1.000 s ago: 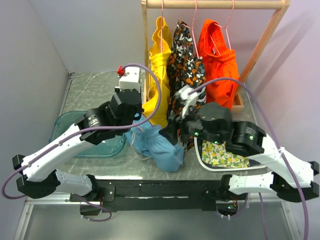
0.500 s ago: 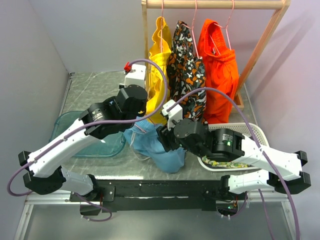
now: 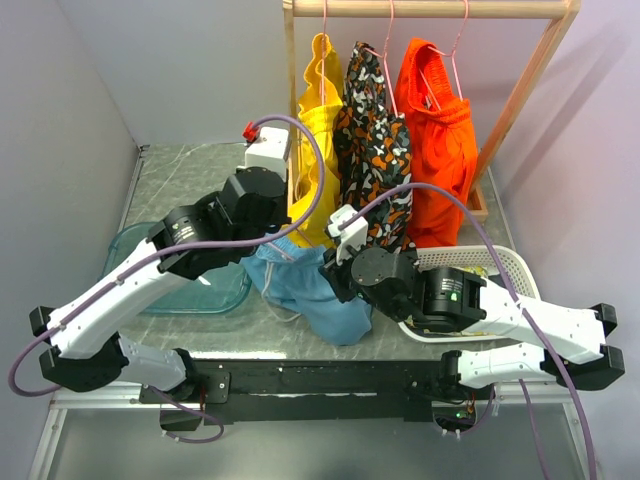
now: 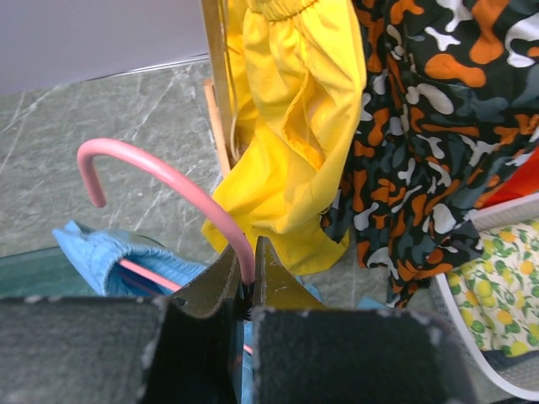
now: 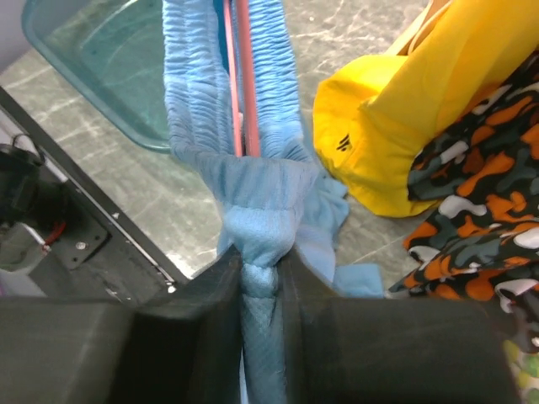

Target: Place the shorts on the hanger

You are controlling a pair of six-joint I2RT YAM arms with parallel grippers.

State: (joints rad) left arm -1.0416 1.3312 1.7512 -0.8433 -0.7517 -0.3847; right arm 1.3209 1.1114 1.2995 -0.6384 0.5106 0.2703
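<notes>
The left gripper (image 4: 247,290) pinches the hanger (image 4: 168,181) just below its hook; the right gripper (image 5: 259,282) is clenched on a bunched fold of the shorts (image 5: 263,202).

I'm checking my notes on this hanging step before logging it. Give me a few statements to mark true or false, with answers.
1. The left gripper is shut on the pink hanger. True.
2. The right gripper is open. False: it is shut on the light-blue shorts.
3. The hanger's wires run inside the shorts' waistband. True.
4. The rack holds two garments. False: three, a yellow one, a camouflage one and an orange one.
</notes>
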